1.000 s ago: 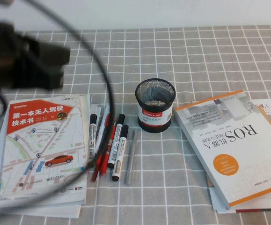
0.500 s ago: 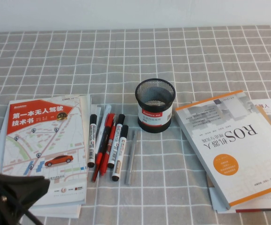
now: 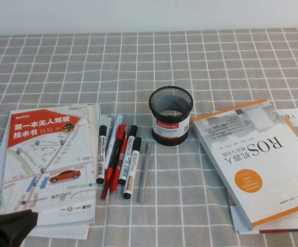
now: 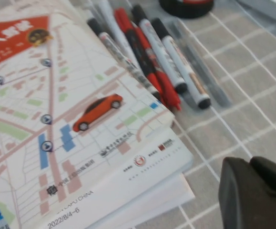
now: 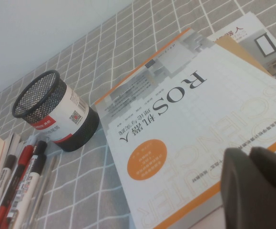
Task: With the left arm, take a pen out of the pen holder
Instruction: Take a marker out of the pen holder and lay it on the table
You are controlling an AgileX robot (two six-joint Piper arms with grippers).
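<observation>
Closure is shown by the left gripper (image 4: 250, 167), held at the near-left corner beside the map-covered book (image 3: 46, 154), titled "第一本无人驾驶技术书" and lying on a brochure dated "2022/8/4-6". The right gripper (image 5: 250, 162), likewise pressed together, is held over the book marked "ROS" (image 3: 251, 154). Seven pens (image 3: 120, 157) are counted flat on the counter (image 3: 190, 56) between both books; behind them the mesh pen holder (image 3: 171, 116) is stood, label unreadable.

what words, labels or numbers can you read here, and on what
"第一本无人驾驶技术书": left book, red banner
"2022/8/4-6": brochure under same book
"ROS 机器人": right book
too blurred to read: pen holder label, pens print
left gripper, shut, at left book's near edge; right gripper over right book
</observation>
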